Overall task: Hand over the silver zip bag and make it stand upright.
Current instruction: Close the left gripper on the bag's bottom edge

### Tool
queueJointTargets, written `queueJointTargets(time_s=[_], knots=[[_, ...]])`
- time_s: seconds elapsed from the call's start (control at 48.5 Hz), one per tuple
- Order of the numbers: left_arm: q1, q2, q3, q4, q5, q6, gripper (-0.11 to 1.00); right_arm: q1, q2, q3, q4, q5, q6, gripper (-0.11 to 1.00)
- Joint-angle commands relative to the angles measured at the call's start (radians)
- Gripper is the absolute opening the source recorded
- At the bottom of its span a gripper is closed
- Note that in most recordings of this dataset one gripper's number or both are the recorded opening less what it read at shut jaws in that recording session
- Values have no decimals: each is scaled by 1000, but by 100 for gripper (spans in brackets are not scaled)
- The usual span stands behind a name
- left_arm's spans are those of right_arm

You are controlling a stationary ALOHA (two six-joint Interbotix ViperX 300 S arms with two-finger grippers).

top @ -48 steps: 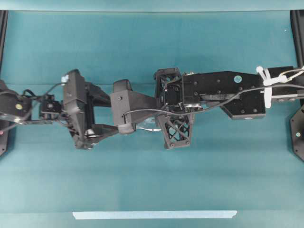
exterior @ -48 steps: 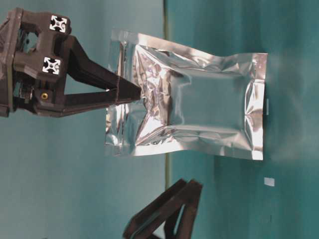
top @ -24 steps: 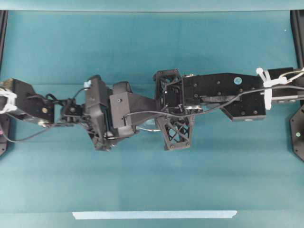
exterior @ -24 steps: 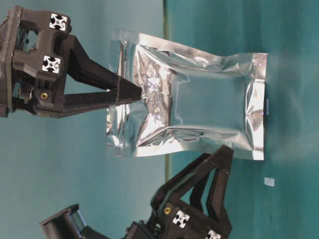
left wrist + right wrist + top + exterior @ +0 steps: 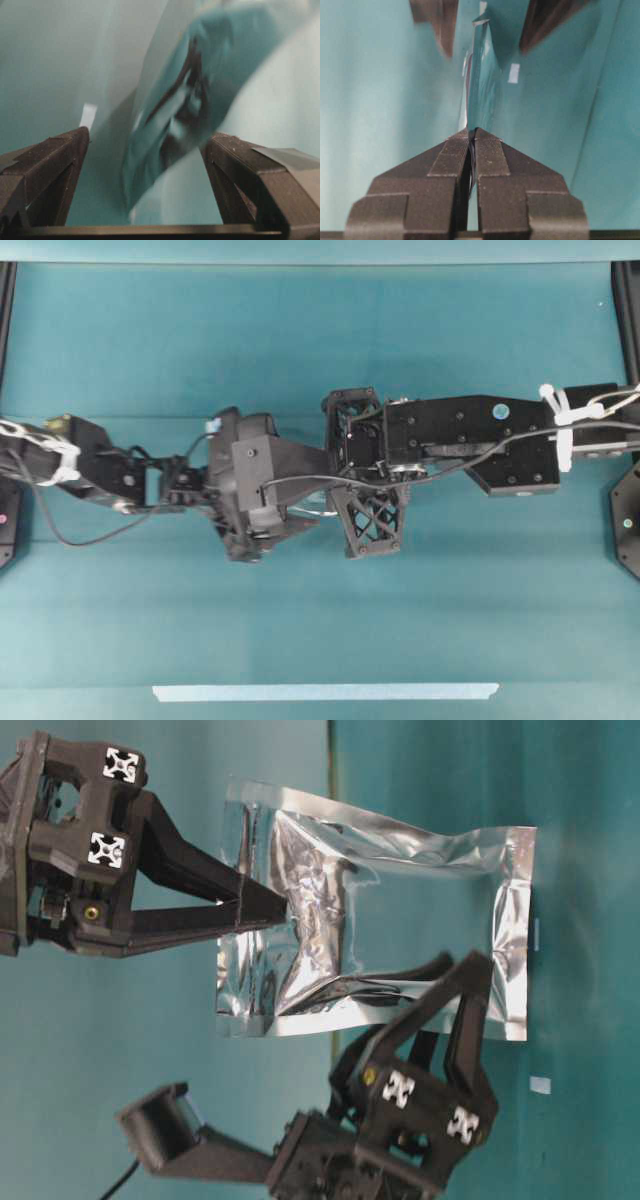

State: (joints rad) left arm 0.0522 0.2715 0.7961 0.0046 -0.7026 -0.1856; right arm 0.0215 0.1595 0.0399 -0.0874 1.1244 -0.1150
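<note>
The silver zip bag (image 5: 400,910) hangs in the air, crinkled and shiny, with its top edge pinched in my right gripper (image 5: 275,910), which is shut on it. The right wrist view shows the foil edge clamped between the closed pads (image 5: 471,131) and the bag (image 5: 482,75) running away edge-on. My left gripper (image 5: 472,970) is open and straddles the bag's lower part, with one finger in front of the foil. In the left wrist view the blurred bag (image 5: 170,100) sits in the wide gap of the left gripper (image 5: 147,135). The arms hide most of the bag from overhead.
A pale tape strip (image 5: 325,692) lies near the table's front edge. A small white tape scrap (image 5: 540,1085) is stuck on the teal cloth below the bag. Black frame posts (image 5: 628,300) stand at the table's sides.
My left arm has moved right towards the bag, and its open fingers have gone from below the bag to either side of it. The right gripper and the bag have stayed put.
</note>
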Motion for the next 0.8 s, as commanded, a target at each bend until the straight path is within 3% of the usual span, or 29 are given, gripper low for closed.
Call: queueJointTargets(time_s=[0.0,0.33,0.433,0.619,0.784], knots=[[-3,11,-37,2,-11,-2,94,5,-12,-3,-2,-5,-3,1],[-17,55,-87,3,-12,-23,86,3,-12,0,-2,-9,-3,1],[-35,57,-86,2,-8,-23,72,3,-12,2,-3,-12,-3,1],[-58,57,-81,2,-20,-15,36,3,-11,8,-2,-12,-3,1],[-49,57,-80,2,-15,-15,29,5,-11,12,-3,-12,-3,1]])
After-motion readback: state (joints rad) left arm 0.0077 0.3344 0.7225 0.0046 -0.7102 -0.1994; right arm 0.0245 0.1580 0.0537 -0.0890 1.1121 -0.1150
